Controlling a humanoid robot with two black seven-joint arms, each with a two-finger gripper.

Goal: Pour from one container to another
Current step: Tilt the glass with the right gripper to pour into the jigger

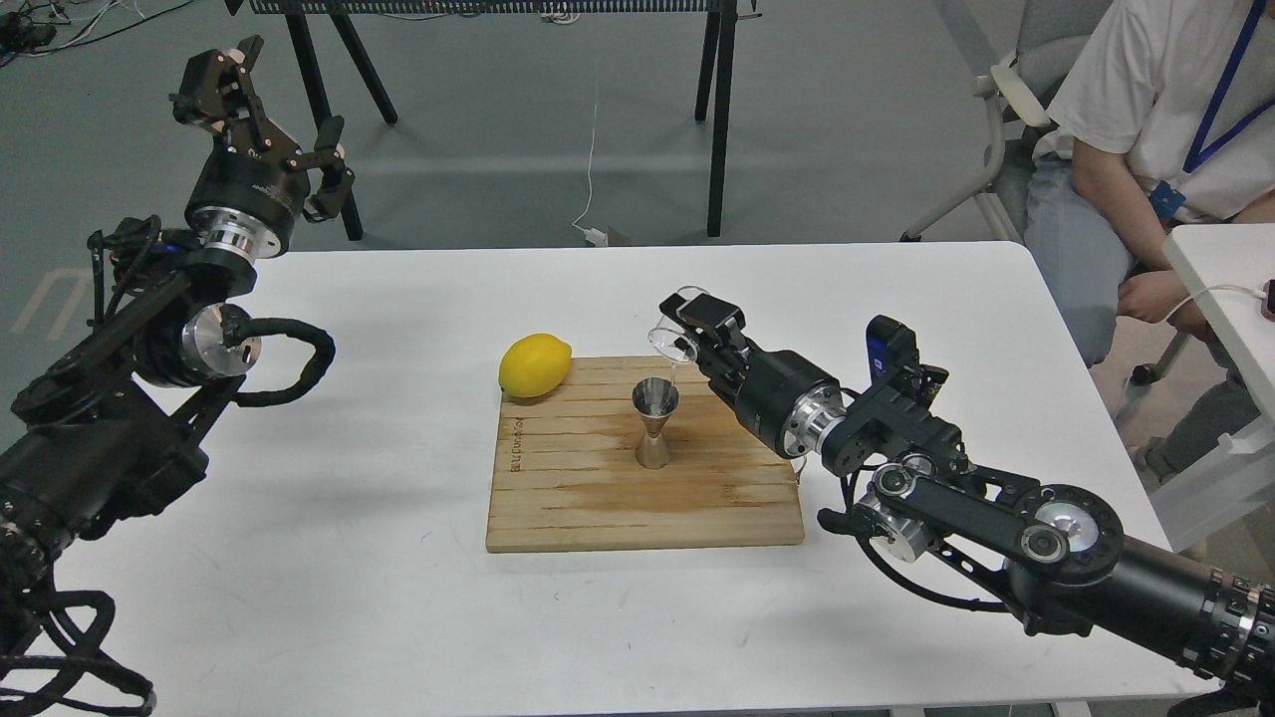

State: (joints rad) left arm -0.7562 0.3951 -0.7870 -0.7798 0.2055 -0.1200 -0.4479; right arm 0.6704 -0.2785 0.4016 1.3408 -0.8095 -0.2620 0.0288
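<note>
Head view: clear cup (pixel 674 344) tilted in right tool (pixel 692 324) above steel jigger (pixel 654 423).

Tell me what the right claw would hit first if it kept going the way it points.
The right claw, shut on the tilted clear cup, points left and away. Past the cup, the lemon lies nearest that line, but the claw looks higher; depth is unclear.

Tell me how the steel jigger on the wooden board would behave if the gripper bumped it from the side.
The jigger stands upright on a small base with a narrow waist, so it would probably tip rather than slide. Its metal looks rigid and smooth, so likely slippery. Once down, its cones would probably roll in a curve on the board.
</note>
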